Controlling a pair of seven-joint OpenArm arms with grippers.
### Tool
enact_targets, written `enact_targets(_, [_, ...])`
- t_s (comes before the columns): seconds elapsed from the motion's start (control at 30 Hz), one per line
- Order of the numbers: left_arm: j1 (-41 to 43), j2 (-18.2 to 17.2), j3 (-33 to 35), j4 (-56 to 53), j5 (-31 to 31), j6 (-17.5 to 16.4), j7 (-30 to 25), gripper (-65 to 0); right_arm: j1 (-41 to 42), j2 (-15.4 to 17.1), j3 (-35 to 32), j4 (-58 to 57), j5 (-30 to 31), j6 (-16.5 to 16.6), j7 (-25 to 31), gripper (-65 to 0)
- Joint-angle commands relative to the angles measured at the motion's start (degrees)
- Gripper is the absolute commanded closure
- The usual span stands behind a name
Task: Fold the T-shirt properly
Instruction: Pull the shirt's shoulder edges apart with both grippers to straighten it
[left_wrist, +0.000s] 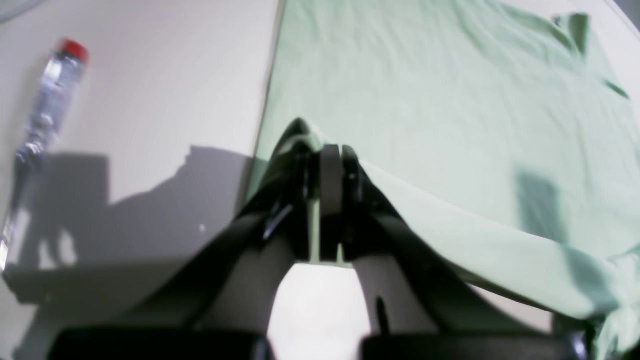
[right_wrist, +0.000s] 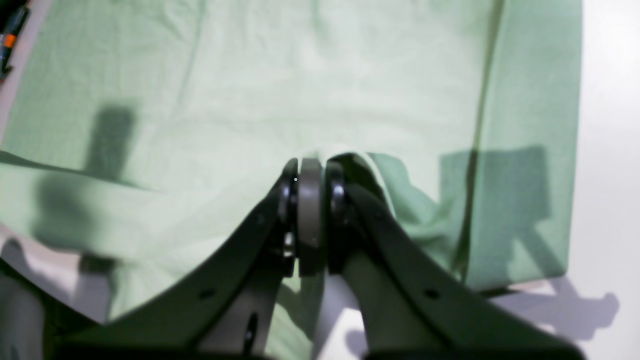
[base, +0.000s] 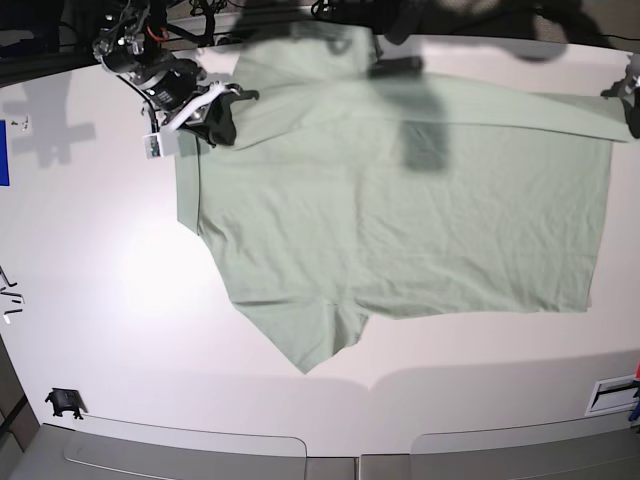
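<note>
We see the T-shirt (base: 400, 210) spread on the white table (base: 90, 290). Our left gripper (left_wrist: 330, 165) and right gripper (right_wrist: 310, 172) are both closed, pinching its far edge.

T-shirt (base: 420, 210): was soft, matt sage-green cloth, finely creased
Table (base: 110, 300): was smooth, pale, faintly sheened
Bottle (left_wrist: 52, 95): was clear glossy plastic, red cap
Left gripper (left_wrist: 330, 200): was dark matt plastic
Right gripper (right_wrist: 310, 215): was black, slightly glossy

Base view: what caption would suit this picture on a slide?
Two robot hands, the right hand and the left hand, pinch the far edge of a sage-green T-shirt lying on a white table.
</note>
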Motion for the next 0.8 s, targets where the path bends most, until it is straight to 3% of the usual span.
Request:
enact_targets(0.0, [0.20, -1.29, -0.63, 0.74, -0.11, -0.49, -2.27, 0.0, 0.87, 0.48, -0.15, 0.83, 0.33, -0.26, 1.57, 0.0])
enact_targets(0.37, [0.17, -1.29, -0.63, 0.74, 2.23, -0.49, -3.85, 0.0, 4.02, 0.44, -0.59, 0.79, -2.34, -2.34, 2.45, 0.0])
enact_targets(0.67, [-1.49, -1.31, -0.57, 0.74, 2.27, -0.49, -3.93, 0.0, 4.02, 0.46, -0.59, -1.86, -3.87, -6.91, 2.67, 0.0])
enact_targets(0.77, [-2.58, -1.29, -0.52, 0.74, 2.27, -0.49, -3.23, 0.0, 4.02, 0.46, -0.59, -4.76, -3.85, -7.06, 4.39, 0.0])
